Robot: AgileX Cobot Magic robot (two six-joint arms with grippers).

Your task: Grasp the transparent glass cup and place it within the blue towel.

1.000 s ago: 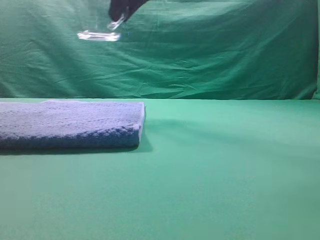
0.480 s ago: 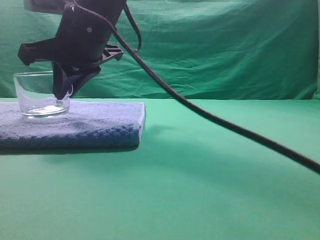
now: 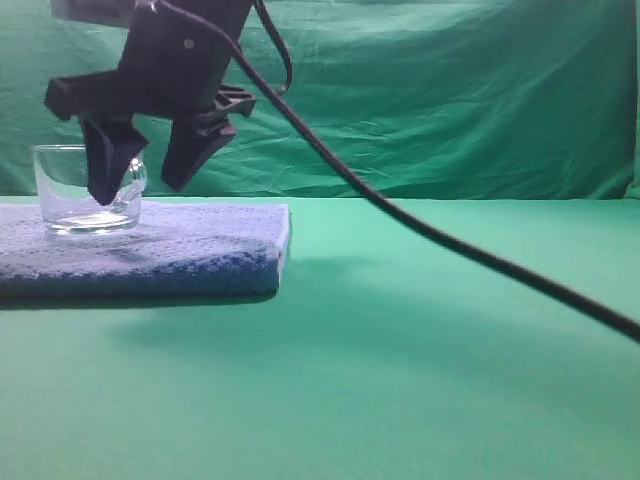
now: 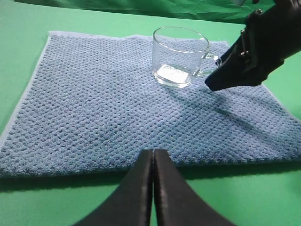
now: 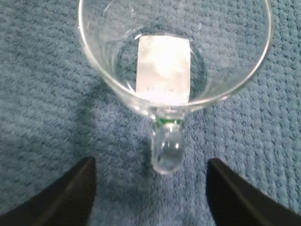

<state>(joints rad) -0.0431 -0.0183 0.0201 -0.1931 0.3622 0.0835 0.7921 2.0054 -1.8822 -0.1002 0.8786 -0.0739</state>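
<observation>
1. A bench (image 3: 450, 380) covered in smooth, plain green cloth fills the lower part of the exterior high view.
2. Along the bench's far edge hangs a darker green backdrop cloth (image 3: 450, 100), wrinkled and creased across its width.
3. The light is even, with soft shadows lying across the bench's middle and right half.
</observation>
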